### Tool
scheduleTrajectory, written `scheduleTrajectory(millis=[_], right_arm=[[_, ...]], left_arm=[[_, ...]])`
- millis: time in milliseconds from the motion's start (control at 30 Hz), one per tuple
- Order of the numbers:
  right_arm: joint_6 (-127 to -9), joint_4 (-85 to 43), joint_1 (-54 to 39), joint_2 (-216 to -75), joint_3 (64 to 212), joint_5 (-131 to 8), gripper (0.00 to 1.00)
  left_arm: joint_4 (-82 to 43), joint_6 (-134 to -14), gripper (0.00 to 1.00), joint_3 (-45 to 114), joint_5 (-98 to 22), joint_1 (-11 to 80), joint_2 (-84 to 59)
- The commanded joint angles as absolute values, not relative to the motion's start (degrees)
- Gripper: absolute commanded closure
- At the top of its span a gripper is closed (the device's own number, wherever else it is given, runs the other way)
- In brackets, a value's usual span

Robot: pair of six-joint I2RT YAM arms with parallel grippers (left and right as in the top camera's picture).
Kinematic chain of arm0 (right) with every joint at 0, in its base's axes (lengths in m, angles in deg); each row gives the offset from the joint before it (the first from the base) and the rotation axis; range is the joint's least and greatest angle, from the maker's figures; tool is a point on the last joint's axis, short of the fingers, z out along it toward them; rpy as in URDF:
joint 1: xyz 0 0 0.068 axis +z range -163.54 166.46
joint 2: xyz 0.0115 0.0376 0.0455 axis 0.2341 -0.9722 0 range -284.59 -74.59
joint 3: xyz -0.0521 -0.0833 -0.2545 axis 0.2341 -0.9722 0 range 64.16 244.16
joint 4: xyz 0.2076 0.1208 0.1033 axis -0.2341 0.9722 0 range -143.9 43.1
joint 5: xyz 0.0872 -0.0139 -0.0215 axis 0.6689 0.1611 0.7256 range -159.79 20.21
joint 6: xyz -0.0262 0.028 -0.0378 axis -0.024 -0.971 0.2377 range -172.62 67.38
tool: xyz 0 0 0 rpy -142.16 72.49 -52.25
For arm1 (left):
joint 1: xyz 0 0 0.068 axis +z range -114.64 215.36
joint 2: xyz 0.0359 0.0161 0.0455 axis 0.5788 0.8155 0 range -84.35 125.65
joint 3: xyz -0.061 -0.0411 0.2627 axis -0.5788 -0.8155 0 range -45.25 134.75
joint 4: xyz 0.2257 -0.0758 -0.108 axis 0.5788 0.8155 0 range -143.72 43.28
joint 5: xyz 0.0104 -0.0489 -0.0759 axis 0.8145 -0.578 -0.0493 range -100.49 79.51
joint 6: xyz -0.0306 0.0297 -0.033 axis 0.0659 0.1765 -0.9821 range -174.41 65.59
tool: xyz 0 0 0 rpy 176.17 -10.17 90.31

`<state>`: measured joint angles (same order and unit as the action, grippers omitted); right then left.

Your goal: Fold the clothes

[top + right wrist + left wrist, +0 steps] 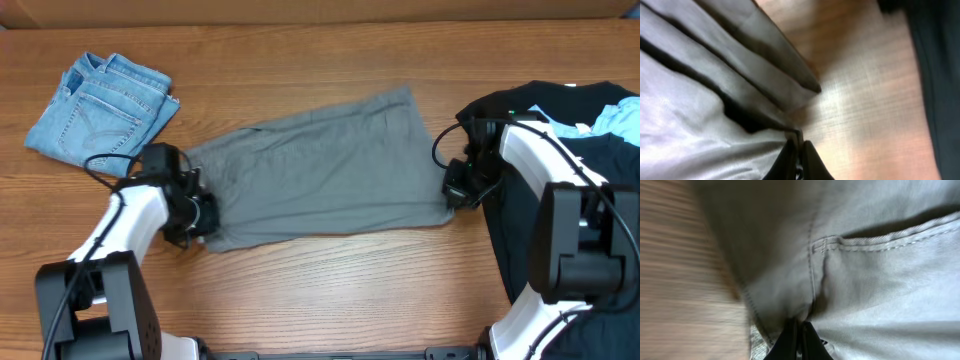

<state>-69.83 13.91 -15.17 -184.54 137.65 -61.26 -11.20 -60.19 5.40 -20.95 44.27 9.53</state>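
Wooden table (330, 290), with the grey shorts (320, 175) spread across the middle. They lie long-ways left to right, mostly flat, a few creases, far edge slanting up to the right. A pile of black T-shirts (600, 250) sits at the right edge with a bit of light-blue cloth (615, 120) on top, not touched. The folded denim (100, 105) is at the far left corner, apart from the shorts and looks finished. Step looks like a grip to straighten the shorts, one end in each claw and one leg already folded over the other. Next move likely calls for both claws to open and let go of the ends, leaving the cloth on the table. The left arm (125, 215) reaches up from the lower left, wrist low at the shorts' left end. The right arm (540, 160) comes up from the lower right and bends left over the near right corner. The left gripper (200, 222) has fingers together, pinched on fabric just below the pocket seam (875, 242). The right gripper (458, 195) has fingers together too, clamped on the layered edge where the cloth meets bare wood.
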Motion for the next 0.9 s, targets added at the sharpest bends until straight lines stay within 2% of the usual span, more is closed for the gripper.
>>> scheduleTrajectory(millis=[0,33,67,133,267,333,433,500,567,633,700,867], right_arm=[[-72.17,17.71,-15.76,-180.21,139.8,-66.79,0.92],[-72.17,18.8,-15.8,-179.66,139.8,-66.74,0.59],[-72.17,18.85,-15.93,-179.4,139.8,-66.74,0.55],[-72.17,18.63,-15.91,-179.03,140.1,-66.7,0.5],[-69.7,16.2,-15.91,-178.77,142.31,-62.72,0.4],[-65.48,10.43,-15.8,-178.75,142.68,-57.48,0.41],[-64.11,1.14,-15.49,-178.77,142.38,-51.68,0.43],[-64.17,-4.15,-14.95,-178.77,142.18,-48.41,0.49],[-64.04,-5.46,-13.99,-178.77,142.18,-44.65,0.5],[-61.74,-5.15,-12.15,-178.81,142.11,-41.96,0.55],[-60.48,-4.04,-10.01,-178.86,141.79,-42.96,0.6],[-61.2,-2.64,-5.2,-179.77,139.25,-44.56,0.64]], left_arm=[[-8.29,-60.06,0.91,12.77,-13.51,49.14,9.38],[-5.36,-58.97,0.7,16.68,-15.07,49.69,9.38],[-3.59,-58.51,0.58,18.82,-15.44,49.69,9.38],[0.21,-57.64,0.42,23.13,-15.44,49.62,9.38],[5.57,-56.92,0.32,30.25,-18.72,49.54,9.38],[5.41,-56.96,0.28,30.49,-21.8,49.54,9.38],[5.15,-58.03,0.28,29.31,-23.63,49.56,9.64],[5.22,-59.23,0.24,27.85,-23.42,49.56,10.1],[4.93,-59.93,0.2,26.08,-23.46,49.62,10.56],[3.86,-60.98,0.15,23.39,-23.53,49.6,11.15],[1.59,-61.16,0.11,20.46,-23.72,49.6,11.7],[-6.76,-61.24,0.07,13.84,-28.99,49.54,14.63]])
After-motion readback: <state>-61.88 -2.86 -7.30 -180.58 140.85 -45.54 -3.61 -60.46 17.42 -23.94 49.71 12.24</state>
